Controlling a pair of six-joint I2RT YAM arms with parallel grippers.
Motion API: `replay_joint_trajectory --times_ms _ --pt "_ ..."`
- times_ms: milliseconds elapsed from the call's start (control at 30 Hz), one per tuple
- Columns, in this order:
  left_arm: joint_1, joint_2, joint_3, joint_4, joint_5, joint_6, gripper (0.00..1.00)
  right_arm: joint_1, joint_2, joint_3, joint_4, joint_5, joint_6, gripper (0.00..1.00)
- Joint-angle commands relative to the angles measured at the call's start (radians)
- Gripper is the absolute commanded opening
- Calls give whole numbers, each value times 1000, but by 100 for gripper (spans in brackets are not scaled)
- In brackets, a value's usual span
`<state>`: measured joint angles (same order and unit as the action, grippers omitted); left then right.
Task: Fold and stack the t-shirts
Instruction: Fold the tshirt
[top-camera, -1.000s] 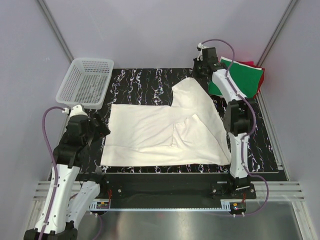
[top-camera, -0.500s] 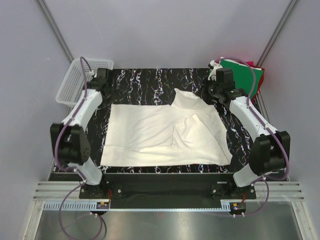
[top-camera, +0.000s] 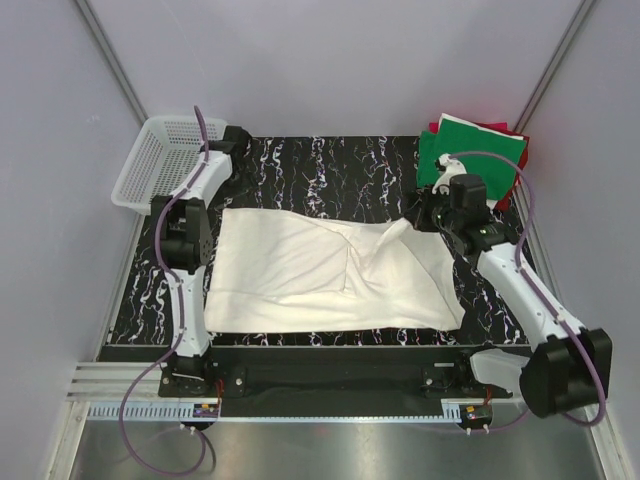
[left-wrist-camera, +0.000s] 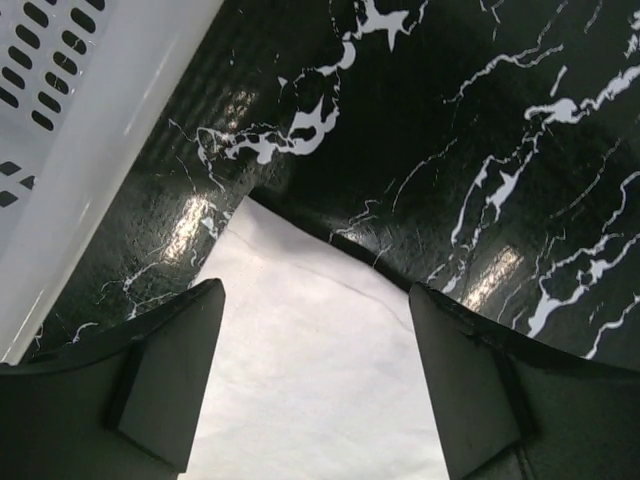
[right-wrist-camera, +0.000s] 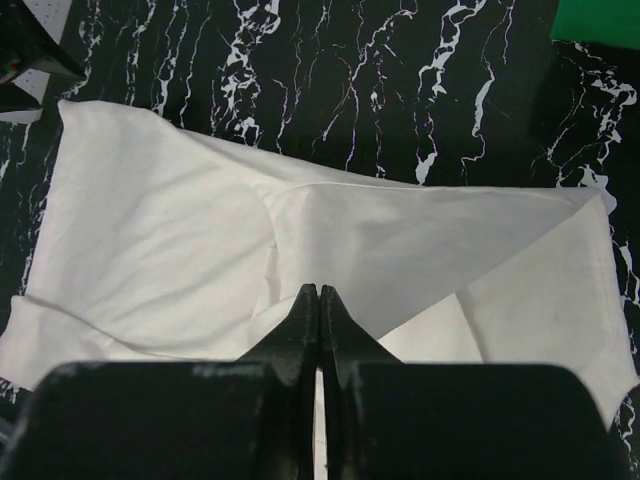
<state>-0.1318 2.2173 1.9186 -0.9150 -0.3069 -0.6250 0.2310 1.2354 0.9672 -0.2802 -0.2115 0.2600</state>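
A cream-white t-shirt (top-camera: 300, 270) lies spread on the black marbled mat (top-camera: 330, 165), its right part folded over. My right gripper (top-camera: 427, 213) is shut on a raised flap of that t-shirt (right-wrist-camera: 180, 250), fingertips pressed together (right-wrist-camera: 320, 290) with cloth drawn up to them. My left gripper (left-wrist-camera: 315, 290) hovers open above the shirt's back-left corner (left-wrist-camera: 300, 350), with nothing between its fingers. Folded green (top-camera: 475, 150) and red (top-camera: 505, 130) t-shirts lie at the back right.
A white mesh basket (top-camera: 165, 165) stands at the back left, and its wall (left-wrist-camera: 90, 130) is close beside my left gripper. The left arm (top-camera: 180, 230) stands along the shirt's left edge. Grey walls enclose the mat.
The left arm swung from the front left to the back-left corner by the basket. The right gripper came forward and up from the back, carrying the shirt's flap.
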Motion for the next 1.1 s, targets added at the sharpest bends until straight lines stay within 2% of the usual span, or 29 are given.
replay_joint_trajectory --times_ms 0,233,267,333,467,500,767,1067 --pt "-5 59 85 -51 -87 -65 81 1 -140 -68 45 50 53 0" --pt "-15 143 106 -45 -100 -91 80 1 -241 -111 3 83 55 0" --pt "-20 148 103 -48 -113 -96 65 1 -241 -111 1 87 51 0" --pt "-29 136 76 -12 -113 -101 63 1 -234 -116 -2 87 56 0" --pt "-31 146 59 -8 -109 -117 53 1 -234 -117 -5 89 56 0" --pt "-31 148 57 -10 -110 -119 48 1 -237 -116 -5 90 51 0" --pt "-32 111 0 1 -98 -110 34 2 -234 -113 -20 135 47 0" --pt "-25 96 -13 -27 -129 -59 34 -18 -165 -9 -77 236 45 0"
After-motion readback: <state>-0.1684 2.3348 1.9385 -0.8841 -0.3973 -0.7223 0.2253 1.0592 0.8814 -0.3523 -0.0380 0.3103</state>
